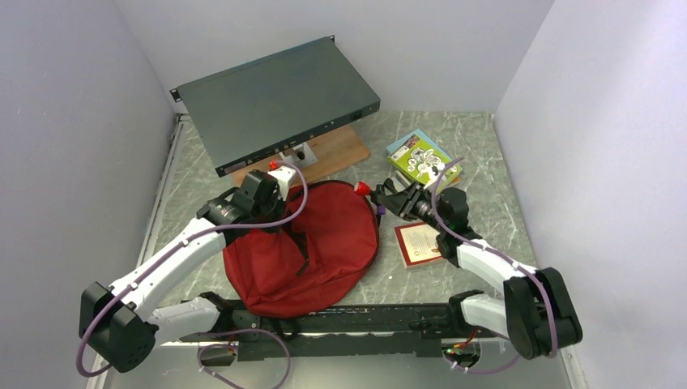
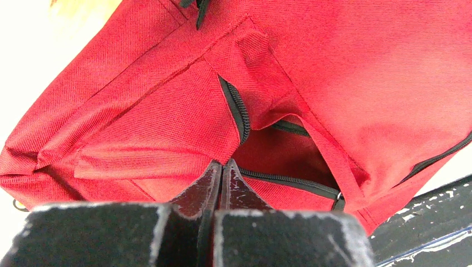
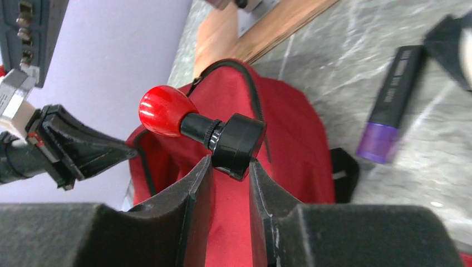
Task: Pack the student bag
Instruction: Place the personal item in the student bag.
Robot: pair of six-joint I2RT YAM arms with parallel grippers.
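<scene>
Well, the student bag point(image 1: 324, 243) lies flat in the middle of the desk point(image 1: 502, 186), close to the near edge and between the two arms. One black zipper stands partly open, showing red cloth inside. The left pincer point(image 2: 222, 167) is pressed together with its tips right against the bag's fabric beside that zipper. I cannot tell whether any cloth is caught between them.

The right pincer point(image 3: 229, 167) is pinching a red-tipped black object point(image 3: 222, 133) by its black barrel, held over the bag's far right rim with the red bulb pointing toward the left arm.

A purple-and-black marker point(image 3: 389, 111) lies on the desk just off the bag's right side. A reddish book point(image 1: 415, 243) sits near it, and a green book point(image 1: 420, 158) lies toward the far right corner. At the far left a dark-grey rack unit point(image 1: 279, 101) sits tilted, its front edge over a wooden board point(image 1: 332, 154).
</scene>
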